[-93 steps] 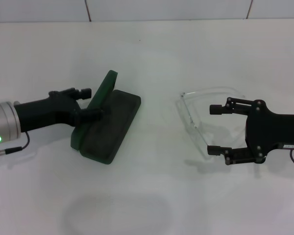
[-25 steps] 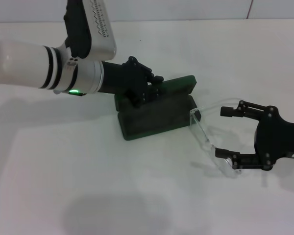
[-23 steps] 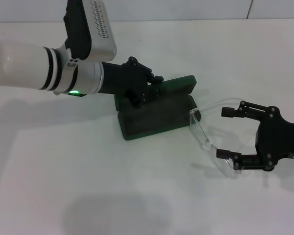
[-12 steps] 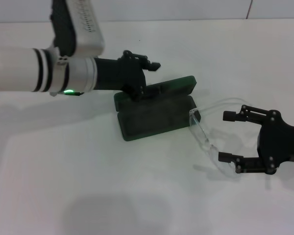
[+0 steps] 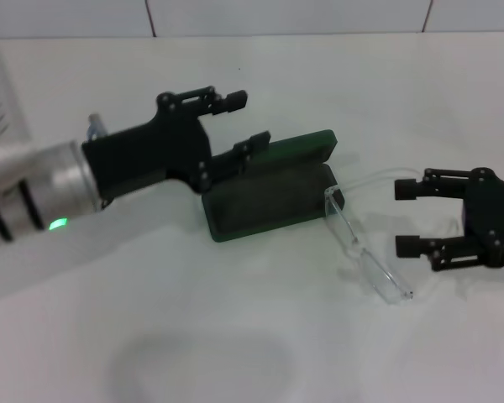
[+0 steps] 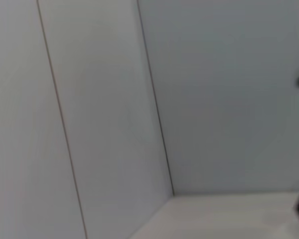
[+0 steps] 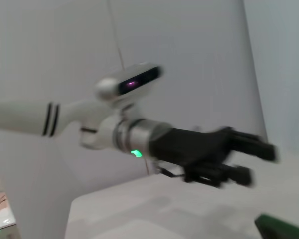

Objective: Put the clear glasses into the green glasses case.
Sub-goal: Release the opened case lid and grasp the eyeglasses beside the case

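The green glasses case (image 5: 273,195) lies open in the middle of the table, its lid (image 5: 298,148) raised at the back and the dark lining showing. The clear glasses (image 5: 365,252) lie on the table just right of the case, one end touching the case's right end. My right gripper (image 5: 401,217) is open, just right of the glasses and apart from them. My left gripper (image 5: 247,120) is open above the case's back left corner, holding nothing. The right wrist view shows the left gripper (image 7: 249,162) and a corner of the case (image 7: 281,226).
White table (image 5: 235,336) with a tiled wall (image 5: 286,15) behind it. The left wrist view shows the wall, some of the table and the gripper's fingertips.
My left gripper has let go of the case lid and drawn back to the left. My right gripper has pulled away to the right, leaving the glasses on the table against the case.
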### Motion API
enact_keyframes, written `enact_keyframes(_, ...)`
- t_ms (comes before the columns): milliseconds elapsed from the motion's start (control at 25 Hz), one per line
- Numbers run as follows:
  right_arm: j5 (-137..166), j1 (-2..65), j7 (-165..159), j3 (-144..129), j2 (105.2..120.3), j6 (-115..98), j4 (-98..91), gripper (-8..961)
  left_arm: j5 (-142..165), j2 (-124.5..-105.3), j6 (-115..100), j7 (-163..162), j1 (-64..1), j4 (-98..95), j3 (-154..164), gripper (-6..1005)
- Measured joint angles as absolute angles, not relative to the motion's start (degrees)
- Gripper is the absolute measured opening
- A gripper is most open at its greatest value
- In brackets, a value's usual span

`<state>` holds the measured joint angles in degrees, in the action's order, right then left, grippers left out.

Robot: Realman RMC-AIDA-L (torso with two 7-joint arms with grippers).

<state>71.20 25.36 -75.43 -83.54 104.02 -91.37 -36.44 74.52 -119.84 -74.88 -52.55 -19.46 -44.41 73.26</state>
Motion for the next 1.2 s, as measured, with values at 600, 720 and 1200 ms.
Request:
enact_keyframes(600,128.25,37.74,-140.07,-73.62,115.52,-90.66,-70.97,788,59.79,-119.54,-84.71,-32.84,-17.6,-25.7,72.71,540)
enact_keyframes(720,130.11,39.8,-146.27,-79.42,115.39,-88.99,-70.35,787,59.94,-119.45,-84.49,-32.7,-18.03,-24.92,72.69,539)
enact_keyframes(1200,133.79,43.08,-160.23,-94.3,116.11,-82.72,-67.48,783,61.37,-119.22,-84.52,-31.29,-17.01,-23.61,72.84,537)
